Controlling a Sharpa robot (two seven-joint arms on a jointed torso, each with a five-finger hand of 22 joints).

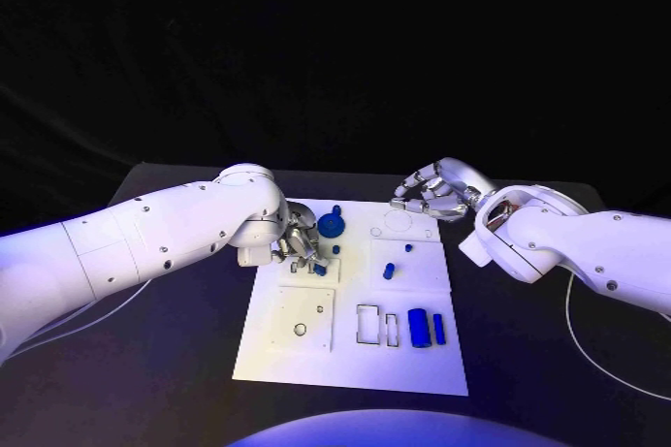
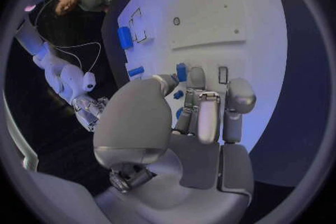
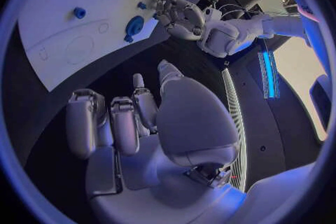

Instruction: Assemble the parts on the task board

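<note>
The task board (image 1: 301,365) sits in the middle of the black tabletop (image 1: 182,369), with bare dark margin on both long sides and along the near edge.

The left hand (image 1: 297,243) is down over the board's far-left part, fingers curled onto a small blue part (image 1: 319,269). In the left wrist view that piece (image 2: 181,71) sits right at the fingertips (image 2: 196,75); it looks like they're touching it, but I can't tell if it's really gripped. A round blue knob-like part (image 1: 332,223) is just beside that hand, towards the far edge.

The right hand (image 1: 431,197) hovers over the board's far-right corner, fingers loosely curled and holding nothing, well apart from the pieces.

Two small blue parts (image 1: 390,269) sit mid-board, and two blue cylinders (image 1: 418,326) lie near the right edge, next to rectangular slots (image 1: 367,324).
</note>
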